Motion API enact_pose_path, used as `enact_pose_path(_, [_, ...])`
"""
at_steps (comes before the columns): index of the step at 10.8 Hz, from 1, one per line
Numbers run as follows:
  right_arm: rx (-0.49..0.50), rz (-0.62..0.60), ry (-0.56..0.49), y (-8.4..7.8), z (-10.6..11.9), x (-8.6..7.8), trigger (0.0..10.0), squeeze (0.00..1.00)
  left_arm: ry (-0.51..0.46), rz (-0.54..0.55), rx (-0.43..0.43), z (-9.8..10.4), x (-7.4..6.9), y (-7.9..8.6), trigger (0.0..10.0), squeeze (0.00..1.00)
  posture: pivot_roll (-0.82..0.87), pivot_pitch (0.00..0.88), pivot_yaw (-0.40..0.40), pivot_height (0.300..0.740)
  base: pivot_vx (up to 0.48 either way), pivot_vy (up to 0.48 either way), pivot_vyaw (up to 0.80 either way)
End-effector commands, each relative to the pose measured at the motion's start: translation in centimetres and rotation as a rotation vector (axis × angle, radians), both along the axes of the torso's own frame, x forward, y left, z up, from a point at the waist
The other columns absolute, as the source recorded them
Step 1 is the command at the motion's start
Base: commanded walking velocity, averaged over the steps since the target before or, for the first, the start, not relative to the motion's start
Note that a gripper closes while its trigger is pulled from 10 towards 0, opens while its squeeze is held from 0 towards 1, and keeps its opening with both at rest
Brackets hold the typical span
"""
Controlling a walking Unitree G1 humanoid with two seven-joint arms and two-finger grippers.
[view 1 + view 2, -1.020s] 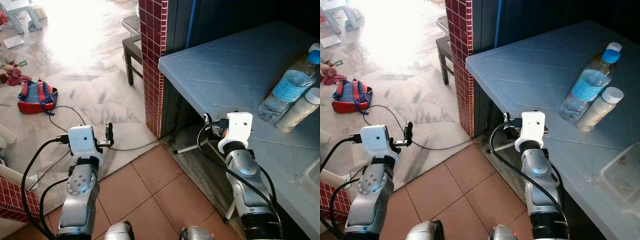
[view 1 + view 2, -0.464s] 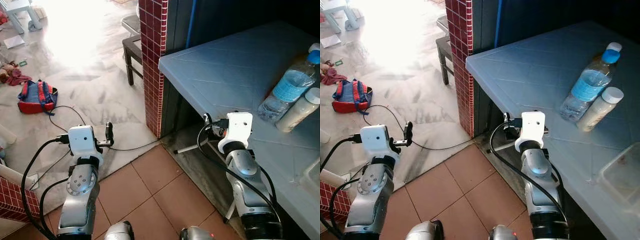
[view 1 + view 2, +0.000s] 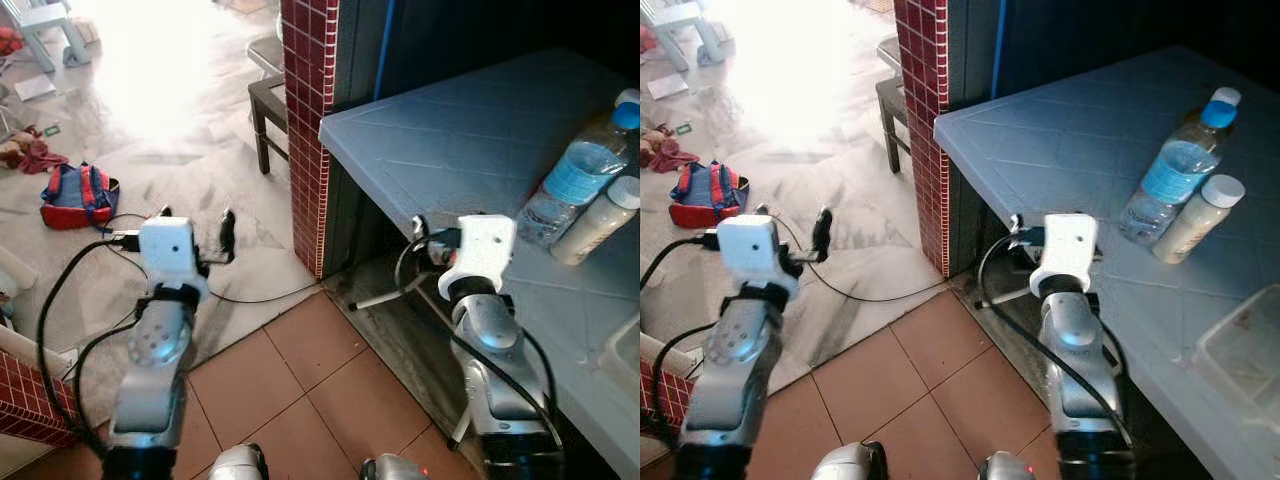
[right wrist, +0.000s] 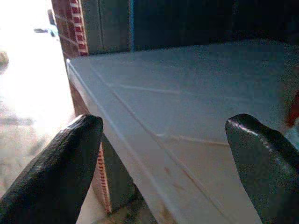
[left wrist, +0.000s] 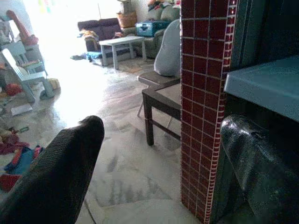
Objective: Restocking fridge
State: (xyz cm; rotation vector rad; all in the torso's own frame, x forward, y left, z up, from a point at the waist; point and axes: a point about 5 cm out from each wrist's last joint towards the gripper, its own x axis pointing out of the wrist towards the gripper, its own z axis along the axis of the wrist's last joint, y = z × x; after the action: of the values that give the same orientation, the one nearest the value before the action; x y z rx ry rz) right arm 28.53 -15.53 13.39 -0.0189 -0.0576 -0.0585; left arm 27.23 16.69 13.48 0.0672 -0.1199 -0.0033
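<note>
A water bottle (image 3: 585, 175) with a blue cap and blue label stands on the grey tiled counter (image 3: 470, 140) at the right. A white bottle (image 3: 600, 222) with a white cap stands right beside it. My right gripper (image 4: 163, 123) is open and empty at the counter's front edge, level with its top and short of the bottles. My left gripper (image 5: 161, 128) is open and empty too. It is held up over the floor on the left and faces the red tiled pillar (image 5: 205, 93).
The red tiled pillar (image 3: 305, 130) meets the counter's left corner, with a dark low table (image 3: 268, 105) behind it. A red and blue backpack (image 3: 80, 195) and a black cable (image 3: 250, 295) lie on the marble floor. A clear plastic container (image 3: 1245, 350) sits at the counter's right edge.
My left arm has risen, lifting its gripper higher over the floor. My right arm has risen slightly beside the counter edge. The bottles have not moved.
</note>
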Motion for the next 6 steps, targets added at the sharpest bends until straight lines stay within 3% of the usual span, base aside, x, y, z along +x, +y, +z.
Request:
enact_pose_path(1, [0.015,-0.023,0.009,-0.2,-0.3,-0.2,10.0,0.00,0.003,0.010,0.009,0.0,-0.3,0.3,10.0,0.00,-0.05,0.068,0.035,0.740,0.000,0.000,0.00])
enact_pose_path(2, [0.011,0.007,0.047,-0.4,-1.1,-1.1,10.0,0.00,-0.033,0.056,0.036,0.2,-1.2,0.6,10.0,0.00,-0.05,0.066,0.079,0.740,0.000,0.000,0.00])
enact_pose_path(3, [0.021,-0.006,0.053,-0.7,-1.7,-1.8,10.0,0.00,-0.017,0.029,0.026,-0.1,-1.8,0.0,10.0,0.00,-0.05,0.064,0.093,0.740,0.000,0.000,0.00])
enact_pose_path(4, [0.053,0.034,0.039,-0.2,-1.9,-2.5,10.0,0.00,0.001,0.028,0.045,-0.7,-2.0,-0.4,10.0,0.00,-0.06,0.066,0.108,0.740,0.000,0.000,0.00])
enact_pose_path(6, [-0.011,0.048,0.011,0.1,-1.3,-2.7,10.0,0.00,-0.002,0.020,0.065,-0.9,-1.8,-0.9,10.0,0.00,-0.08,0.065,0.103,0.740,0.000,0.000,0.00])
